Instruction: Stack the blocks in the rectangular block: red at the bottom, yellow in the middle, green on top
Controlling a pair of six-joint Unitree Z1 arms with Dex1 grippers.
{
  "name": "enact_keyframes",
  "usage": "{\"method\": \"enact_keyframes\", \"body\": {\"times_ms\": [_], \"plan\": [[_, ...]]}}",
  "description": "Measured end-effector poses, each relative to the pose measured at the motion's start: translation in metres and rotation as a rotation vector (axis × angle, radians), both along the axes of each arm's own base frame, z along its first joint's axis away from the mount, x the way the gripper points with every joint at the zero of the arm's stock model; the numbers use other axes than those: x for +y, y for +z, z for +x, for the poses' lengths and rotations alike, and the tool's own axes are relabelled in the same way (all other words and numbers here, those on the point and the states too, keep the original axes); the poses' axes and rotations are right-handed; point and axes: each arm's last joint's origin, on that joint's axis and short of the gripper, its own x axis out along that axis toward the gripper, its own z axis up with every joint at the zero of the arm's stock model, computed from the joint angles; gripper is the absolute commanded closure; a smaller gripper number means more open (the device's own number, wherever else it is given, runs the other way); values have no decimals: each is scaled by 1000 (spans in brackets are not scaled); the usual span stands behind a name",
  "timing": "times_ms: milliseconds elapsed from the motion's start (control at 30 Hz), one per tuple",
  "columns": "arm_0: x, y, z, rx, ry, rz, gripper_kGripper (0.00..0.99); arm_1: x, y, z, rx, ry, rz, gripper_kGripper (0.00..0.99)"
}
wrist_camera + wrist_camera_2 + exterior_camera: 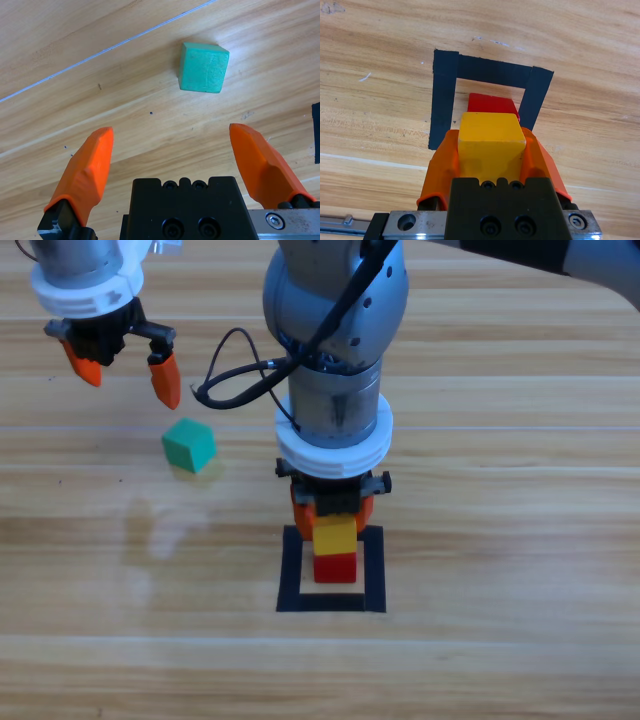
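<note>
Inside the black tape rectangular block sits the red cube. The yellow cube is directly over it, held between the jaws of my right gripper, which is shut on it. I cannot tell whether yellow touches red. The teal-green cube lies on the bare wood to the left of the outline. My left gripper hovers open at the top left, behind the green cube, nothing between its jaws.
A black cable loops off the right arm between the two arms. A corner of the black tape shows at the right edge of the left wrist view.
</note>
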Motion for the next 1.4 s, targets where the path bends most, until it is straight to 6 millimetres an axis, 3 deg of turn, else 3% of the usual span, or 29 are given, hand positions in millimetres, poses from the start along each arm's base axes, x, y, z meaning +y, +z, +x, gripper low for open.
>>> {"method": "enact_keyframes", "body": {"times_ms": [167,200,233,267,367,600,700,900,1033,1133,1233,1333,1400], "plan": [[-2,-1,0,-4,-3,2,1,0,0,0,-4,0,-2,990],[-3,-1,0,-5,-3,4,1,0,0,0,-4,0,-3,703],[-3,-1,-1,-5,-2,5,1,0,0,0,-4,0,-3,264],[-4,-1,-1,-5,-2,5,1,0,0,0,-5,0,-3,179],[-6,-1,-2,-5,-6,5,1,0,0,0,-12,0,-8,88],[-9,-1,-3,-6,-5,6,0,-2,4,2,-59,-2,-29,2],[-10,-1,-3,-6,-5,6,0,-6,20,2,-114,-2,-31,0],[-18,-2,-7,-8,-5,23,0,-29,120,-24,-282,116,92,4],[-34,-19,-15,4,-27,36,0,-37,160,-43,-366,236,148,8],[-45,-30,-20,1,-40,33,0,-41,162,-46,-381,285,119,8],[-51,-39,-20,-4,-51,31,0,-51,152,-52,-357,313,60,8],[-54,-46,-16,-12,-51,30,1,-69,119,-61,-354,393,60,8],[-55,-51,-14,-9,-51,34,4,-97,99,-76,-384,455,170,8]]}}
